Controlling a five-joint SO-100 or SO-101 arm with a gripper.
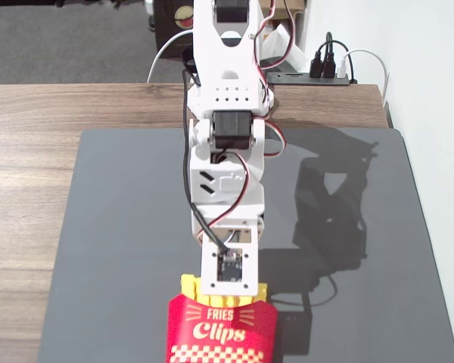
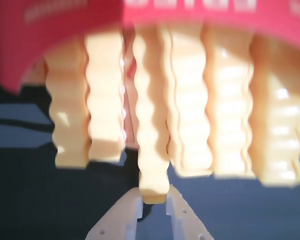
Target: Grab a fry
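Observation:
The red "Fries Clips" carton (image 1: 221, 329) lies flat at the near edge of the dark mat, with several yellow fries (image 1: 188, 285) sticking out of its top. My arm reaches down over them, and its wrist hides the fingers in the fixed view. In the wrist view the carton (image 2: 65, 30) fills the top and the notched fries hang below it. My gripper (image 2: 153, 196) has its two white fingers (image 2: 125, 215) closed on the tip of the middle fry (image 2: 151, 125). This fry reaches a little further out than the fries on either side of it.
The dark grey mat (image 1: 121, 227) lies on a wooden table (image 1: 30, 151). A power strip with plugs (image 1: 325, 72) sits at the table's back right by a white wall. The arm's base and cables stand at the back centre.

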